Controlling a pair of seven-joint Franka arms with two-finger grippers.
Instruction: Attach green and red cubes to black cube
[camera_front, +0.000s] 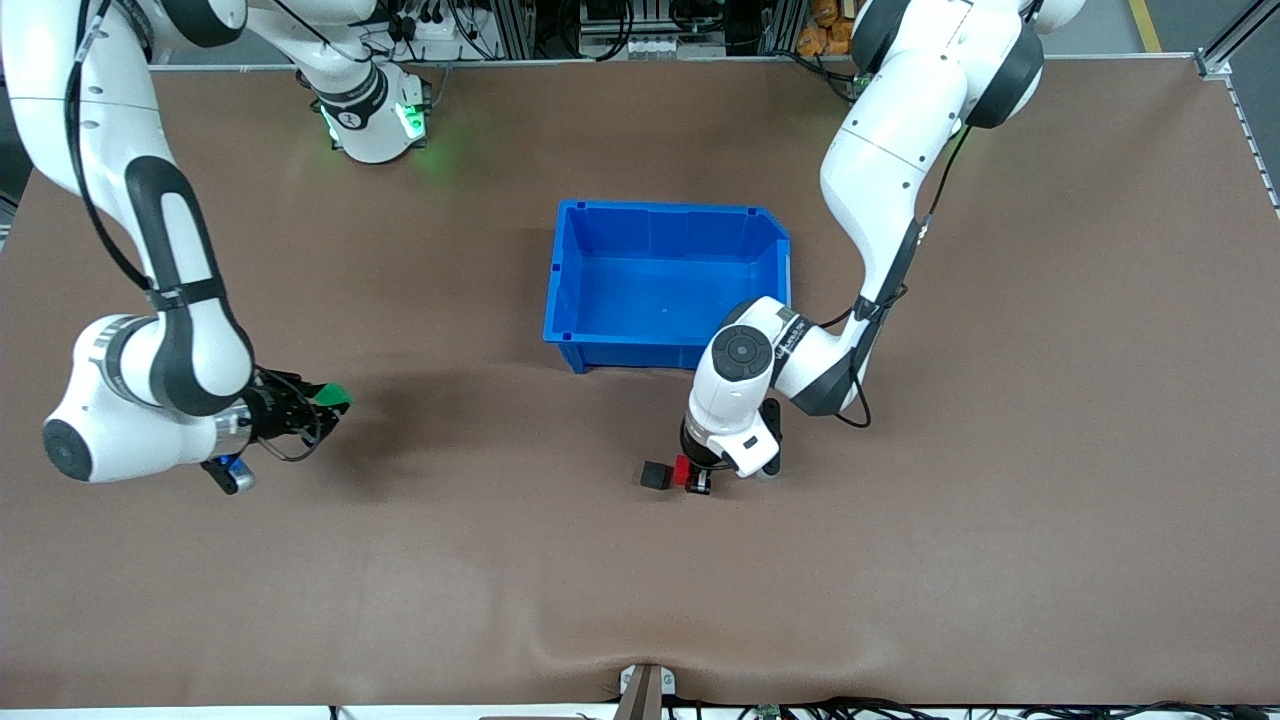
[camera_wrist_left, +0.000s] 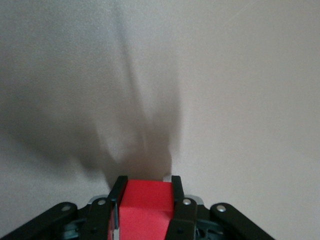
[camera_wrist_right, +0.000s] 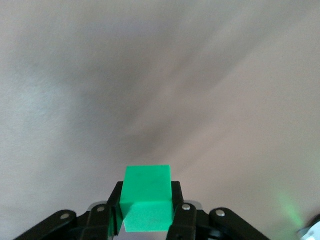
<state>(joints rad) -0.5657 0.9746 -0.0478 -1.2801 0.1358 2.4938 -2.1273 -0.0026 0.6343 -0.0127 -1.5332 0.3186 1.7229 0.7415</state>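
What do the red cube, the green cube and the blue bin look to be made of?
Red cube, held in the left pincer: probably plastic, evenly coloured, flat matte faces, crisp edges. Green cube, held in the right pincer: likely the same, matte with a faint grain. Blue bin: moulded plastic, smooth, slightly glossy walls with a ribbed rim.
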